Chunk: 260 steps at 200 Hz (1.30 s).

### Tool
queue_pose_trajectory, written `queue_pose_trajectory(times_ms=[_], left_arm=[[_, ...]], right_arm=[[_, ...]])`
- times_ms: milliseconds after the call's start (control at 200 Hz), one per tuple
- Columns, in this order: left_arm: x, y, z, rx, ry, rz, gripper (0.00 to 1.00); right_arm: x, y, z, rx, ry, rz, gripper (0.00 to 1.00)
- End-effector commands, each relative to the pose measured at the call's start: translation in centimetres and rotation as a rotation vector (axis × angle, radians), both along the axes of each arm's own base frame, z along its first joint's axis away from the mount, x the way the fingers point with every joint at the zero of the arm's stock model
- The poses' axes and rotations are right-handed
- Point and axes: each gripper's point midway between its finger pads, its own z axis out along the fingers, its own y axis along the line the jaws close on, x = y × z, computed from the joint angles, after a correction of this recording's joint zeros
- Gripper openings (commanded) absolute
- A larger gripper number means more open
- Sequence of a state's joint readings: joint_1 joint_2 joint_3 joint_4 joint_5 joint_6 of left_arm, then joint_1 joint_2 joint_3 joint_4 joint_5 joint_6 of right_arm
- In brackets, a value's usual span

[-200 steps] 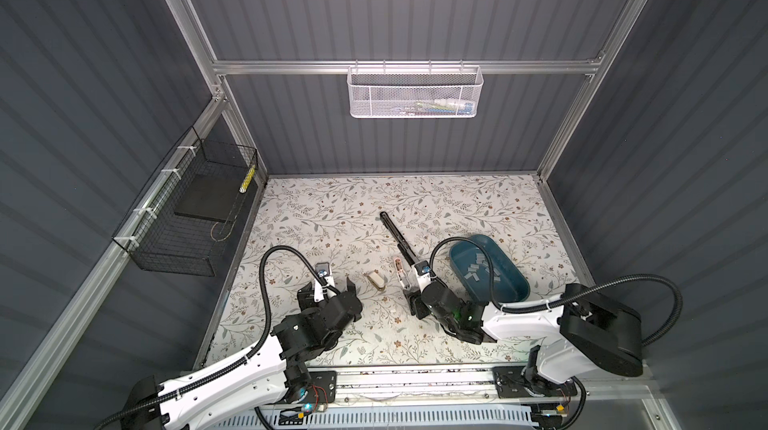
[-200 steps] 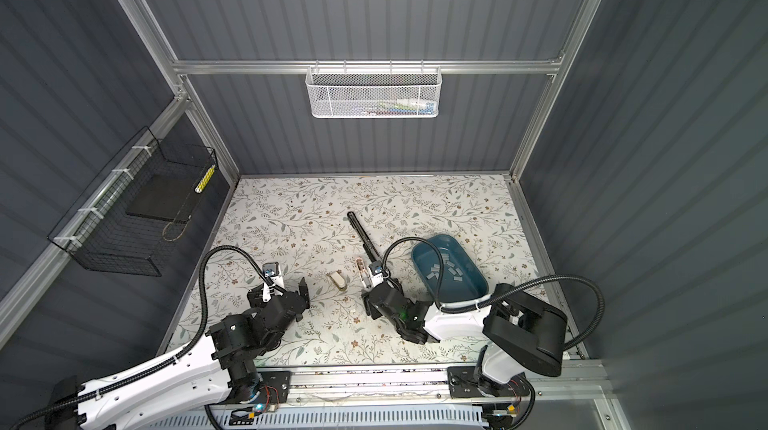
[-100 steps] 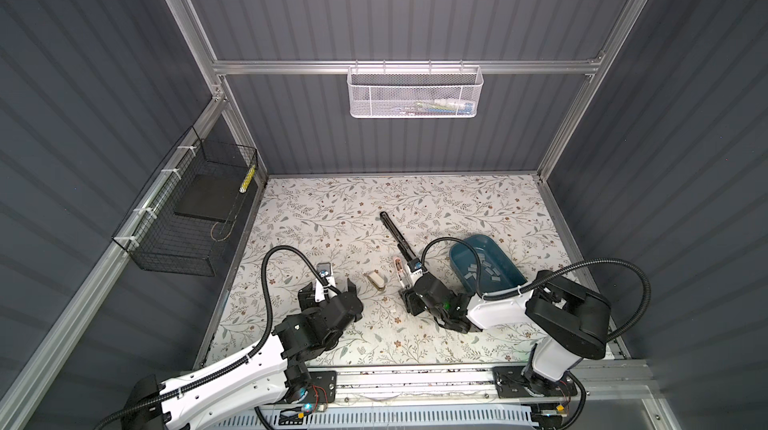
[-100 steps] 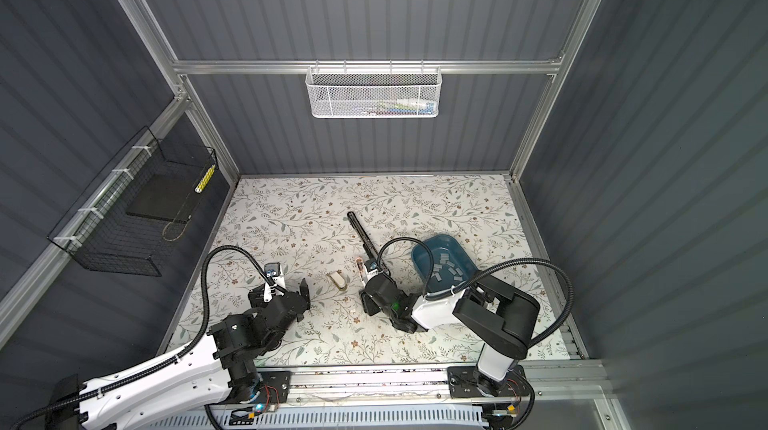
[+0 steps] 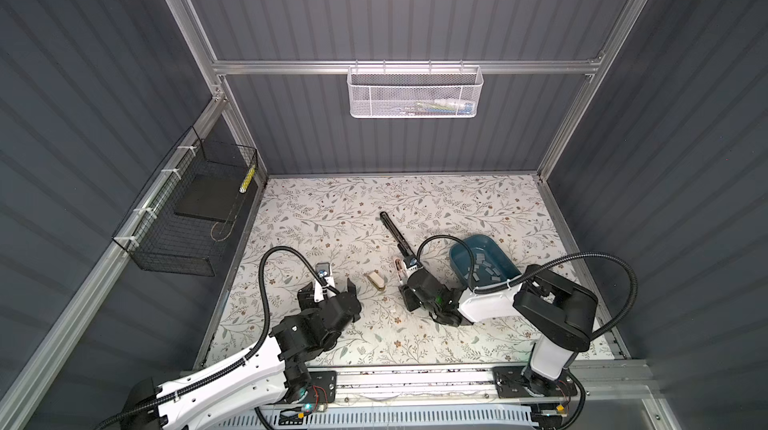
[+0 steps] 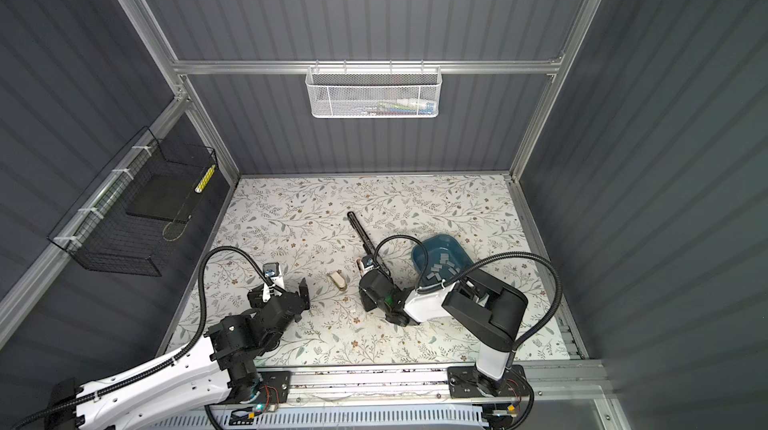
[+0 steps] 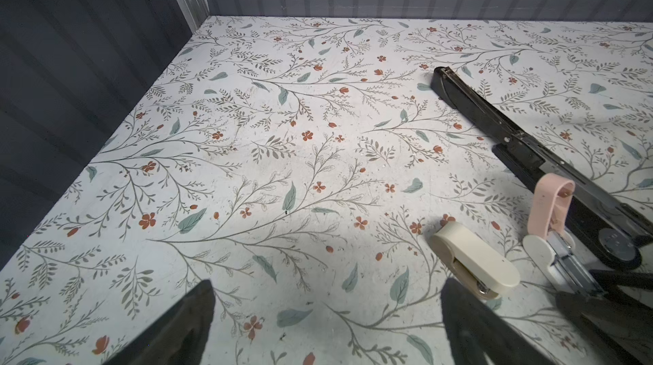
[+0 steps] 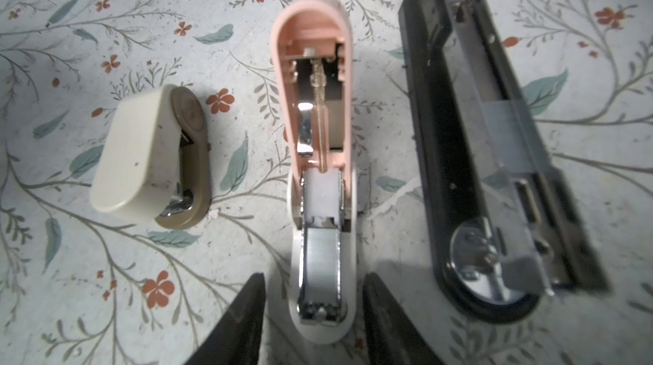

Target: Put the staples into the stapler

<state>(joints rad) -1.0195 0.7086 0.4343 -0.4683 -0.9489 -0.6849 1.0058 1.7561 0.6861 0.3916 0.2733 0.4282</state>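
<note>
**Strip seated in pink stapler, lid still up**

Pink stapler (image 8: 319,183) lay open mid-bench, toward the edge by the arm bases. It sat between the cream stapler (image 8: 141,162) and the opened black stapler (image 8: 477,169). One strip (image 8: 319,257) sat in its channel, flat and square as far as I could see. Spare staples (image 5: 484,272) were in the blue tray (image 5: 454,259), toward the right edge of the bench (image 7: 247,133).

Right end effector (image 8: 311,280) straddled the stapler's nose, fingers partly spread with a gap showing on one side. No clamp that I could see. Left end effector (image 7: 327,291) hung fully spread over bare bench nearer the left edge, holding nothing.

Handling, my read:
- **Strips:** light, slick and brittle. The glued wire probably snaps if bent or pinched across the crown, so take one by the long sides, gently.
- **Stapler:** light plastic, likely to skate on the bench. Pin the white base by its sides near the nose and press the pink lid (image 8: 311,27) down from its tip.
- **Pusher spring:** could kick the strip out if jolted.

Versus a second earlier: right arm had folded in, with its elbow swung from the right edge toward the middle. Its fingers had narrowed around the nose. Staplers, tray and left arm looked unmoved.
</note>
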Motion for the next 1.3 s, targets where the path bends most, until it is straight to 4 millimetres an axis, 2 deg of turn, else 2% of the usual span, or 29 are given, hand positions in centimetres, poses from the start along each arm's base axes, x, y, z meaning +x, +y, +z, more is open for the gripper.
queue_pose_trajectory(times_ms=[0,200,525,790,1026,1166,1296], left_arm=[[0.0,0.1,-0.1,0.007,-0.003,-0.002,1.0],[0.0,0.2,-0.1,0.006,-0.002,0.0,1.0],[0.0,0.2,-0.2,0.002,0.001,0.002,1.0],[0.0,0.2,-0.3,0.009,0.006,0.01,1.0],[0.0,0.3,-0.4,0.013,0.007,0.013,1.0],[0.0,0.2,-0.3,0.01,0.006,0.01,1.0],[0.0,0.2,-0.3,0.006,0.003,0.007,1.0]], right_arm=[[-0.6,-1.3,-1.8,-0.062,0.046,-0.014,0.41],[-1.0,-1.4,-1.6,-0.055,0.047,-0.002,0.36],[-1.2,-1.9,-1.9,-0.071,0.04,-0.028,0.38],[-1.0,-1.7,-1.9,-0.071,0.032,-0.018,0.28],[-1.5,-0.5,-1.6,-0.022,0.012,0.053,0.26],[-1.5,0.1,-2.1,-0.002,0.017,0.071,0.21],[-1.6,-0.1,-2.1,0.011,0.012,0.061,0.19]])
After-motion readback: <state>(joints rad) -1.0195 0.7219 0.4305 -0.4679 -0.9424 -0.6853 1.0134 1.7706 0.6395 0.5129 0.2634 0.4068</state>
